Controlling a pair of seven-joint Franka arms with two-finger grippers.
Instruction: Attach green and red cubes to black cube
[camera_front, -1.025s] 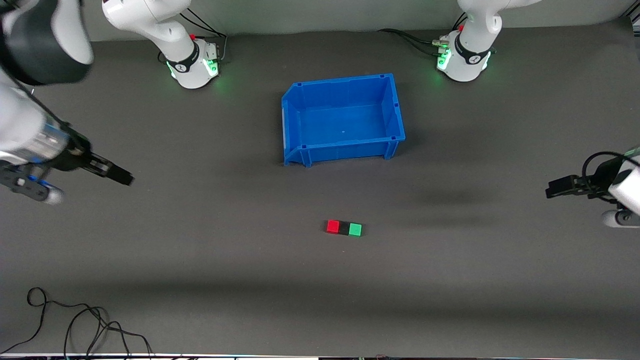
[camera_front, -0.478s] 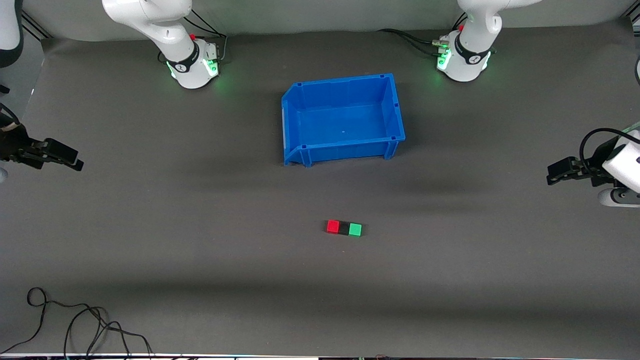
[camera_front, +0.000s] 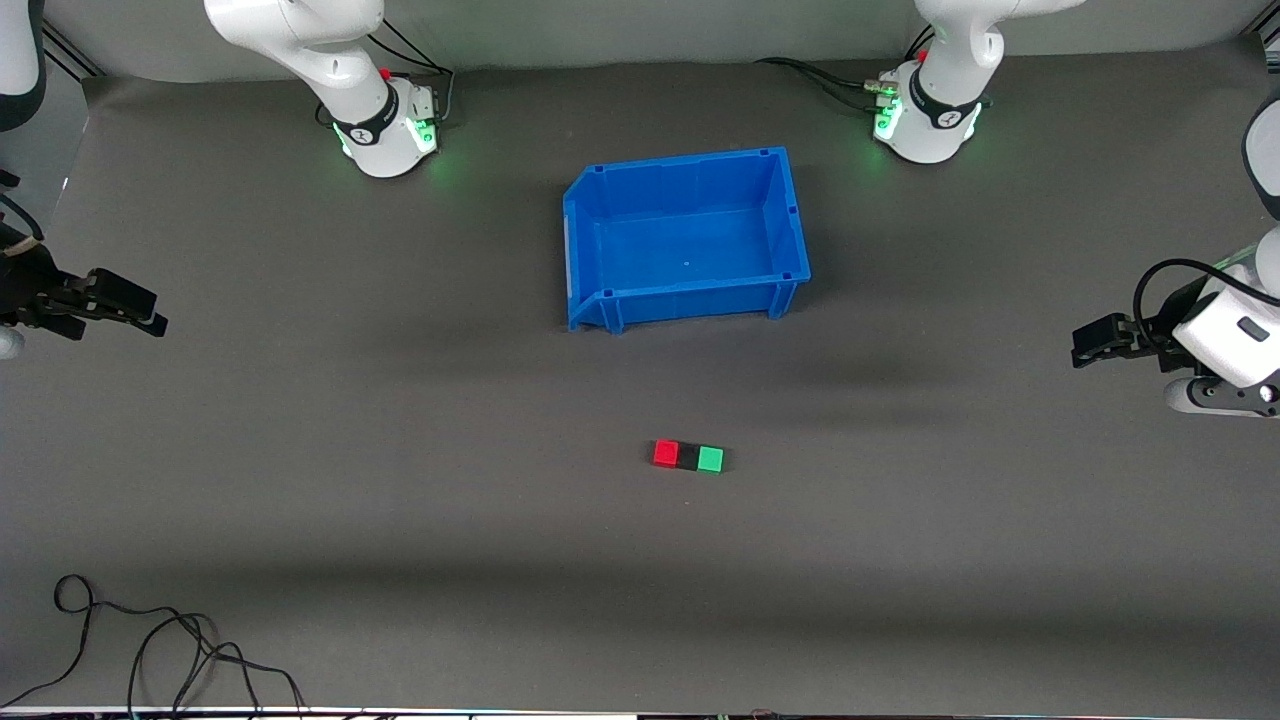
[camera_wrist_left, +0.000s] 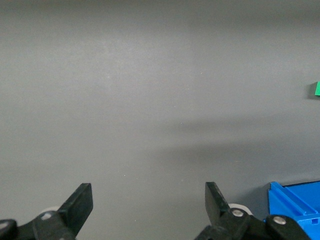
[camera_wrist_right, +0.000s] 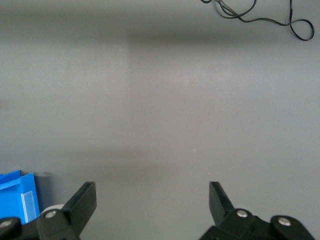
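Note:
A red cube (camera_front: 666, 453), a black cube (camera_front: 687, 457) and a green cube (camera_front: 710, 459) lie in one row on the dark mat, touching, the black one in the middle. They are nearer to the front camera than the blue bin (camera_front: 690, 297). My left gripper (camera_front: 1085, 345) is open and empty at the left arm's end of the table. My right gripper (camera_front: 145, 312) is open and empty at the right arm's end. The left wrist view shows the open gripper (camera_wrist_left: 149, 196) and a sliver of the green cube (camera_wrist_left: 317, 89). The right wrist view shows the open gripper (camera_wrist_right: 152, 194) over bare mat.
The blue bin is empty and stands between the arm bases and the cubes; corners of it show in the left wrist view (camera_wrist_left: 295, 202) and the right wrist view (camera_wrist_right: 17, 196). A black cable (camera_front: 150, 645) lies at the mat's front corner at the right arm's end.
My right arm has pulled back a little further toward its end of the table. My left gripper has shifted slightly toward the middle. The cubes have not moved.

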